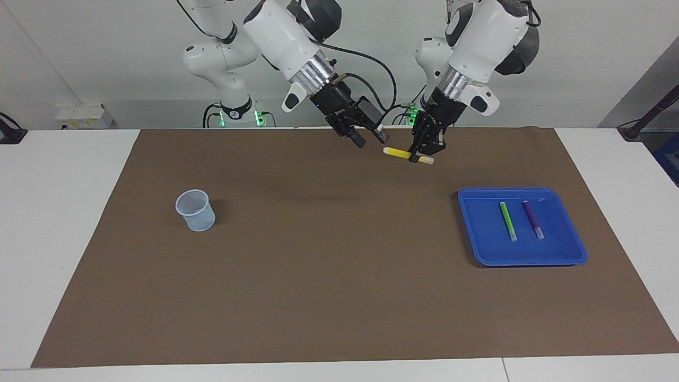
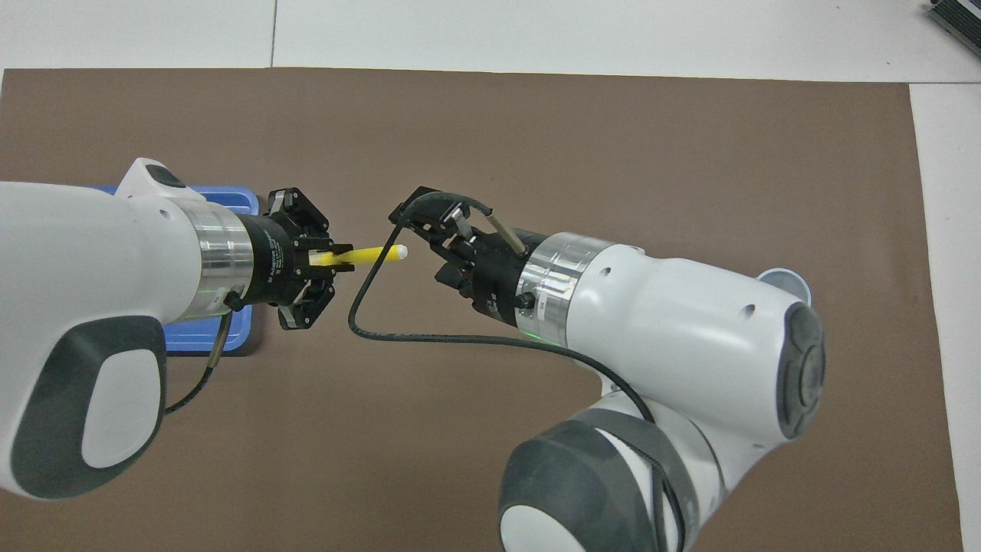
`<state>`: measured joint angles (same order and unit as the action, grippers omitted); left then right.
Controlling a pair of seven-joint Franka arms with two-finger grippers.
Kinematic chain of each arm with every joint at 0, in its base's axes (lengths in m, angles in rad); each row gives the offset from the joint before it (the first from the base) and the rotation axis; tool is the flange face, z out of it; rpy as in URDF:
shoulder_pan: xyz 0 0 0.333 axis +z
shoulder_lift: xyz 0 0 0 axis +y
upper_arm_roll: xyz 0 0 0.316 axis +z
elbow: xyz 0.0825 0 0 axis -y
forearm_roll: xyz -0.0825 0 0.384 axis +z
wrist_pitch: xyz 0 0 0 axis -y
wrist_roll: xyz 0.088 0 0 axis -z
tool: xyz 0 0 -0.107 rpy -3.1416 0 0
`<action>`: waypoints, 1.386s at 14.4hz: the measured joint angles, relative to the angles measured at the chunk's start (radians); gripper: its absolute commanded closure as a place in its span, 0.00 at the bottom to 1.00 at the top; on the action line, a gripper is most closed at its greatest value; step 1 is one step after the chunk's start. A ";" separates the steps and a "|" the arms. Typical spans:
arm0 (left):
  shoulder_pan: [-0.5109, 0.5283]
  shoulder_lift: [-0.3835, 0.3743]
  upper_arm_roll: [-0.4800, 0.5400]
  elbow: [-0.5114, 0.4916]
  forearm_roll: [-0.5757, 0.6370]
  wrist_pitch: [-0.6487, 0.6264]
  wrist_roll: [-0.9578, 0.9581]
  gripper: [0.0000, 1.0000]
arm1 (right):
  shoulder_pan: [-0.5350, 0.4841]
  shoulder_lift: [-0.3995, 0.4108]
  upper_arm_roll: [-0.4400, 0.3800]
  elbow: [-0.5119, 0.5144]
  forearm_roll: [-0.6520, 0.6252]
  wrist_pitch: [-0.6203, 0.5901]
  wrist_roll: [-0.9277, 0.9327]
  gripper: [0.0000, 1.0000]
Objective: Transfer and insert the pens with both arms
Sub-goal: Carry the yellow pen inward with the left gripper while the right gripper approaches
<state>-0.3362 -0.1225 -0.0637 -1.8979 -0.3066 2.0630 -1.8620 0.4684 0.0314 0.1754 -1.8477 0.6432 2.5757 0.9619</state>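
My left gripper (image 1: 419, 157) (image 2: 331, 257) is shut on the yellow pen (image 1: 399, 153) (image 2: 377, 254) and holds it level in the air over the mat. The pen's whitish end points at my right gripper (image 1: 370, 140) (image 2: 431, 244). That gripper hangs open right at the end, fingers apart; I cannot tell whether they touch it. The green pen (image 1: 507, 220) and the purple pen (image 1: 532, 218) lie side by side in the blue tray (image 1: 530, 255) (image 2: 230, 201).
A pale cup (image 1: 196, 210) (image 2: 788, 279) stands on the brown mat (image 1: 339, 276) toward the right arm's end, mostly hidden under the right arm in the overhead view. A black cable (image 2: 429, 337) loops from the right wrist over the pen.
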 measured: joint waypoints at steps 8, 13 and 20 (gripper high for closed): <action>0.000 -0.014 0.000 0.000 0.000 0.003 -0.037 1.00 | 0.020 0.000 -0.001 -0.036 0.000 0.045 0.000 0.27; 0.000 -0.015 0.000 0.000 0.000 0.003 -0.057 1.00 | 0.025 0.001 -0.001 -0.035 0.000 0.057 0.000 0.27; 0.000 -0.018 0.000 0.000 0.000 0.003 -0.069 1.00 | 0.041 0.043 -0.001 0.007 0.000 0.105 0.011 0.27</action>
<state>-0.3362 -0.1406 -0.0636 -1.8982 -0.3066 2.0663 -1.9308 0.5090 0.0746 0.1746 -1.8406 0.6435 2.6811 0.9731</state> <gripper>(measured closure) 0.833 0.295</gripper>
